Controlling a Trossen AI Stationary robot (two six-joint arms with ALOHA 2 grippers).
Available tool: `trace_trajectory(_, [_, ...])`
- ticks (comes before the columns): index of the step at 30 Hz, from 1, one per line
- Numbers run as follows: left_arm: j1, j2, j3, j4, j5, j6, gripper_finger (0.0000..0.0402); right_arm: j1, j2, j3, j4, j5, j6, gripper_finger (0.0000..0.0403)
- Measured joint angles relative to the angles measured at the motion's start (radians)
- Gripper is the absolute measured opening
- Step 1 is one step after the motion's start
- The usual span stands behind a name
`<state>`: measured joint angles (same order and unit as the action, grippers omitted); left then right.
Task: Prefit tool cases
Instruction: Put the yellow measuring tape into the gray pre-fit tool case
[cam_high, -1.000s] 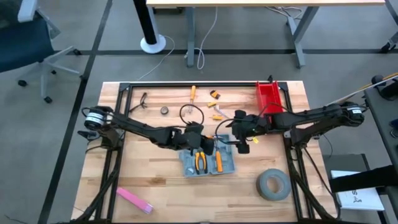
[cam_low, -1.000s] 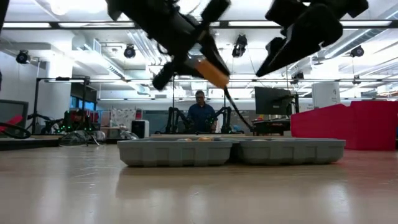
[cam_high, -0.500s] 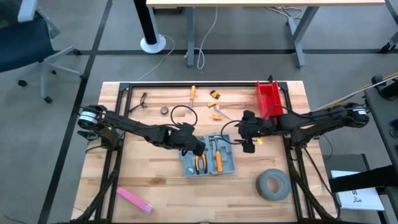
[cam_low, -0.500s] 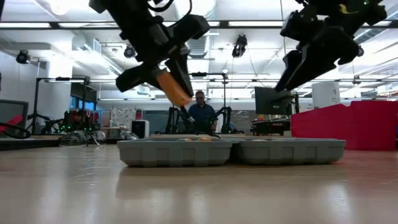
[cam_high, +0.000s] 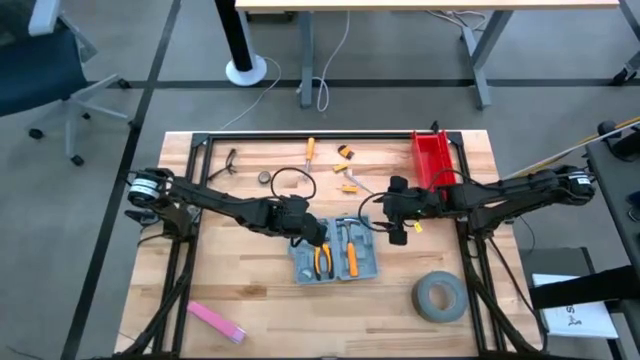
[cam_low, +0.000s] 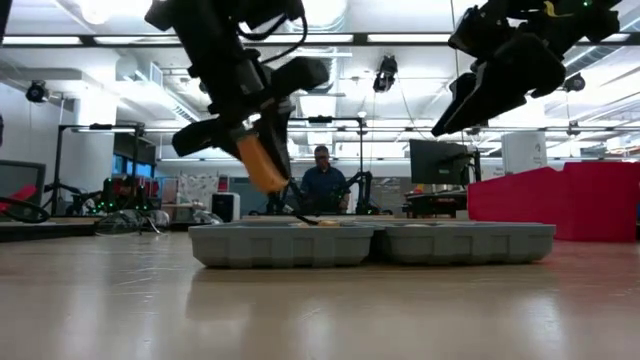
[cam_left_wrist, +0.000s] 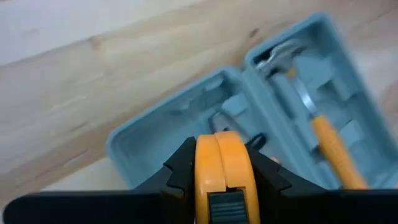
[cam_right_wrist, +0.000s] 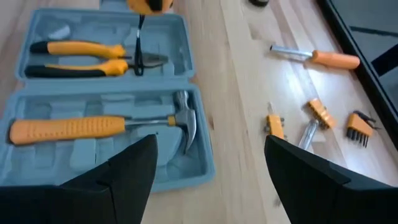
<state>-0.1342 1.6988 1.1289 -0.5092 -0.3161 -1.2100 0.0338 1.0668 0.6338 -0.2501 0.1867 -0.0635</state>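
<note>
The blue-grey tool case lies open on the table, both halves flat. Orange-handled pliers sit in one half and a hammer in the other. My left gripper hovers over the case's far left corner, shut on an orange-handled tool with a thin dark shaft. My right gripper hangs open above the table, just right of the case; its fingers stand wide apart in the right wrist view. My left gripper pinches the tool's orange handle between its two fingers, coming from above. The tool hangs tilted below the fingers. Its dark shaft slants down to the pliers half of the case; I cannot tell whether the tip touches it.
A red bin stands at the far right and a grey tape roll lies near right. A pink bar lies near left. An orange screwdriver and small bits lie beyond the case. A person stands far behind.
My left gripper has moved toward the table's left edge and come down. The orange-handled tool has tipped from a shallow slant to steeper, its shaft now pointing into the case's pliers half. My right gripper has come down a little and drifted toward the right edge.
</note>
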Motion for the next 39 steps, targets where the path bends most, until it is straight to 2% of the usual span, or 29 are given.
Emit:
trace_trajectory(4, [0.011,-0.007,0.002,-0.035,0.076,0.024,0.0079,0.0,0.0,0.0,-0.003,0.0,0.006,0.027])
trace_trajectory(8, [0.012,-0.028,0.025,-0.08,0.105,0.038,0.0079,0.0,0.0,0.0,-0.005,-0.001,0.021,0.0274])
trace_trajectory(12, [0.012,-0.034,0.079,-0.2,0.149,0.044,0.0079,0.0,0.0,0.0,-0.006,-0.001,0.028,0.0279])
trace_trajectory(18, [0.013,-0.034,0.182,-0.355,0.151,0.041,0.0079,0.0,0.0,0.0,-0.006,-0.002,0.029,0.0273])
trace_trajectory(26, [0.036,-0.034,0.177,-0.373,0.229,-0.028,0.0079,0.0,0.0,-0.003,-0.007,-0.002,0.028,0.0264])
trace_trajectory(39, [0.06,-0.034,0.168,-0.333,0.215,-0.001,0.0079,0.0,0.001,-0.009,0.002,-0.002,0.022,0.0277])
